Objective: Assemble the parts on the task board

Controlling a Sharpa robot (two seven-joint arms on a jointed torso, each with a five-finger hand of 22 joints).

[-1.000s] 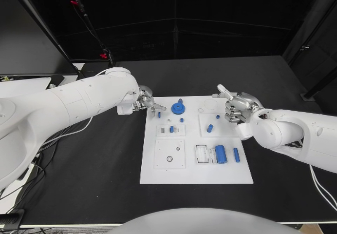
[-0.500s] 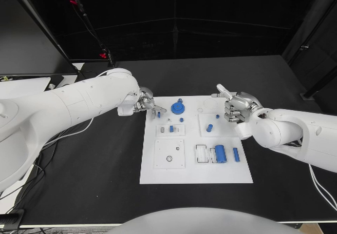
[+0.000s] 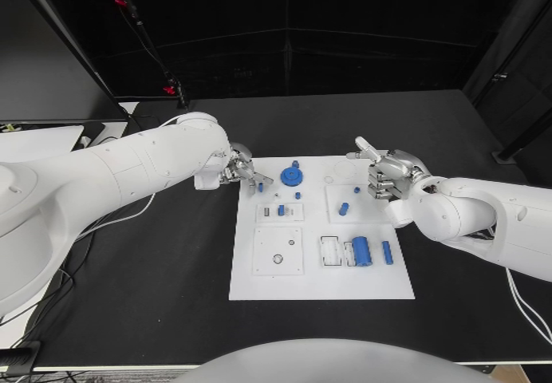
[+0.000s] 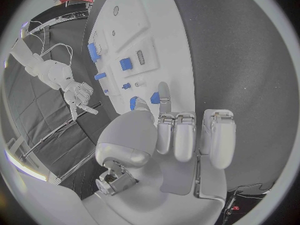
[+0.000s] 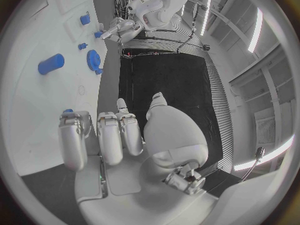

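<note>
Parts lay scattered on the white task board (image 3: 322, 283) at the table's middle: a round blue gear (image 3: 292, 174) at the far edge, a fat blue cylinder (image 3: 361, 250) nearer the right. The left hand (image 3: 238, 167) sat at the board's far-left corner, fingers curled, seemingly pinching a small blue peg (image 3: 260, 187). The right hand (image 3: 387, 174) hovered at the far-right edge, fingers curled on nothing. Seating that smooth, hard plastic peg well likely needed it upright and centred over its hole before pressing, since the flat matte board offered little give.
</note>
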